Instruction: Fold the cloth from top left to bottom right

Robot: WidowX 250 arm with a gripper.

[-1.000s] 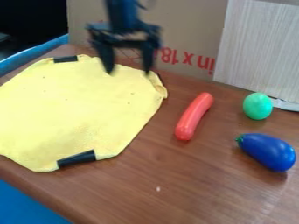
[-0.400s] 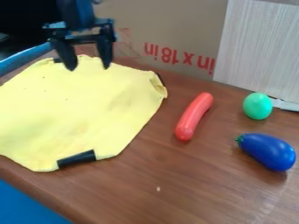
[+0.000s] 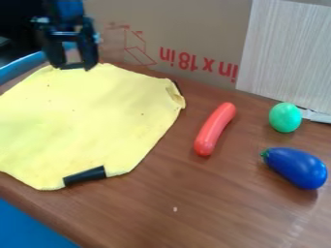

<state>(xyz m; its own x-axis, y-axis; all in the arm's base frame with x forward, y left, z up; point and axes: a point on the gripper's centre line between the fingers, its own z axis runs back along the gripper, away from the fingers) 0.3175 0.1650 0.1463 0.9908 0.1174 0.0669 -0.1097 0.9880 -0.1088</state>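
One end effector (image 3: 75, 67), fingers apart, is at the far edge of one yellow cloth (image 3: 84, 121), three toys (image 3: 215, 130) beside it.

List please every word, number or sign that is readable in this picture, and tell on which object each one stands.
"in x 18in": red print, upside down, on the cardboard; more may be hidden at the white panel's edge.
No words: a red line drawing, also on the cardboard.
I see no text on the yellow cloth.
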